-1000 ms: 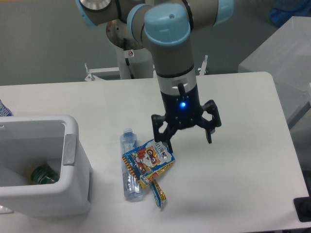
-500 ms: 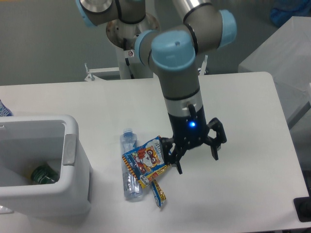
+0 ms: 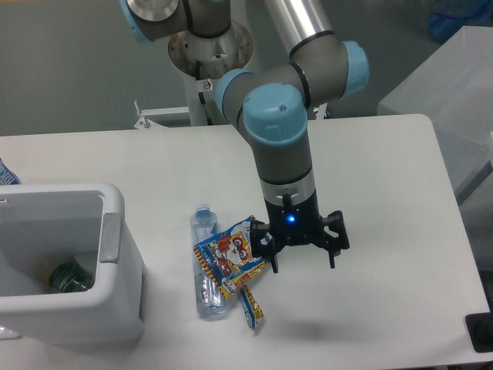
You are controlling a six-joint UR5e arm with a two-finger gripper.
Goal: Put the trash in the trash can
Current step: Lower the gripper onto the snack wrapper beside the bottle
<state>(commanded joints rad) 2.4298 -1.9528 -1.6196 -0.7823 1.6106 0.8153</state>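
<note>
Trash can: we see the white bin (image 3: 115, 254) at the table's (image 3: 385, 193) left edge, its grey-white handle plate (image 3: 112, 237) facing the trash; its left side is cut off by the frame.
Inside the can: a green object (image 3: 68, 277) lies at the bottom (we cannot tell what it is; only part of it shows past the rim).
Wrapper: the blue-yellow-red snack wrapper (image 3: 231, 258) lies on the table right of the can, overlapping the bottle.
Bottle: the clear crushed bottle (image 3: 205, 266) lies beside the can but apart from it, blue cap (image 3: 202, 209) toward the far side; its middle is hidden under the wrapper.
Tool: our tool (image 3: 299, 248) hangs well above the wrapper's right edge, fingers spread wide, holding nothing; the left finger (image 3: 266, 248) is over the wrapper's edge (not touching), the right finger (image 3: 334, 245) over bare table.
Hard to make out: a blue scrap (image 3: 6, 174) at the left edge and a dark thing (image 3: 481, 331) at the lower right corner are both cut off.
</note>
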